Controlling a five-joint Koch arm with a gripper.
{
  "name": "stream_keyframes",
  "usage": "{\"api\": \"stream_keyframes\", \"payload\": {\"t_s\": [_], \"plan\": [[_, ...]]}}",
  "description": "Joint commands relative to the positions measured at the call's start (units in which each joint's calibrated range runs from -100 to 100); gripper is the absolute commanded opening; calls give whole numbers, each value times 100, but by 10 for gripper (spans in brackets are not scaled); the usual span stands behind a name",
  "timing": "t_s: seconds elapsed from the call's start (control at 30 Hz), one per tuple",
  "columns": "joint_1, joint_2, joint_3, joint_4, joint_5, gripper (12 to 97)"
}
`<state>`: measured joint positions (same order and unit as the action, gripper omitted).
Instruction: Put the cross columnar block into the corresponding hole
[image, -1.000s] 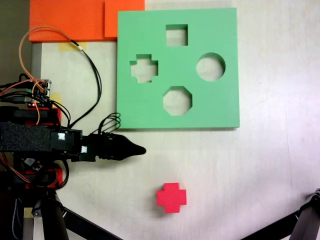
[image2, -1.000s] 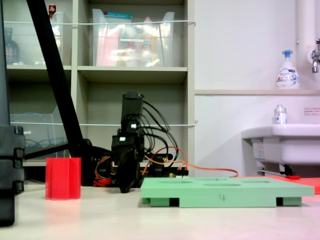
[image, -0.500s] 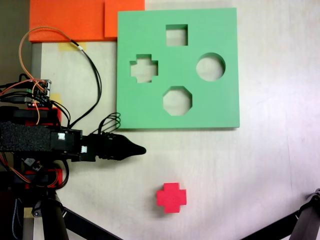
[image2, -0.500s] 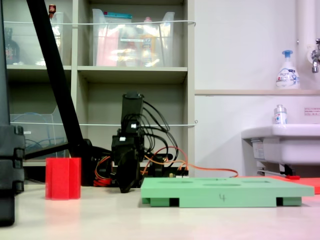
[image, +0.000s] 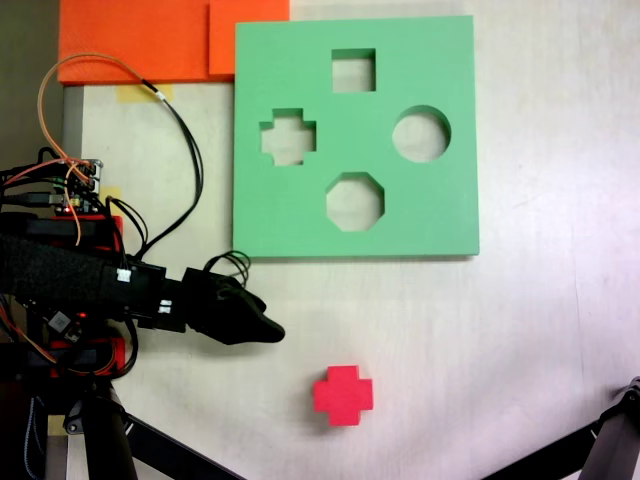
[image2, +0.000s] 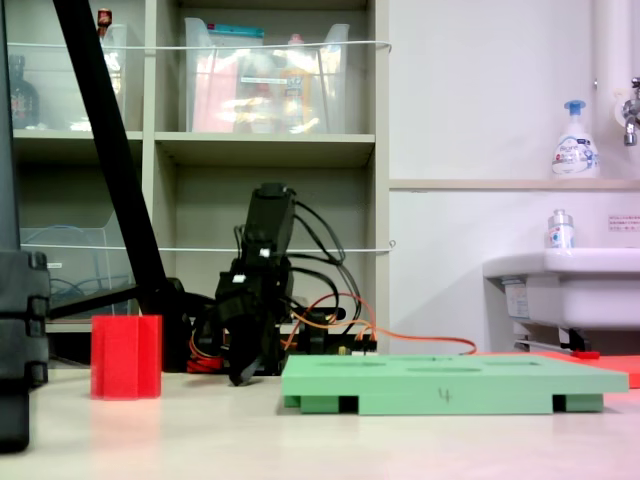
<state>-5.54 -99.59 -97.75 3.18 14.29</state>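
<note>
Cross columnar block (image: 343, 394): matt red foam. Green board (image: 355, 240): matt foam, smooth face, clean-cut edges. Orange sheets (image: 140, 38): same matt foam. Gripper (image: 272, 328): black plastic, slight sheen. Table (image: 520, 330): pale, smooth, low-gloss.

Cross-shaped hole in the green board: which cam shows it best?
The fixed view looking down. There the cross-shaped hole shows its full plus outline on the left part of the green board, empty. The low side-on fixed view sees the board edge-on, so the cut-outs are faint dents on top and their shapes cannot be told.
</note>
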Motion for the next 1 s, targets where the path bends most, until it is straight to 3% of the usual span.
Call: {"api": "stream_keyframes", "payload": {"t_s": [0.0,0.1,0.4,0.83,0.9,0.97], "plan": [[-195,-41,-225,-121,469,469],[-366,-41,64,-853,952,468],[-698,-41,3404,-5590,2125,462],[-161,-41,7272,-9278,2974,400],[-166,238,8050,-9808,2965,445],[-156,518,8389,-9933,2965,563]]}}
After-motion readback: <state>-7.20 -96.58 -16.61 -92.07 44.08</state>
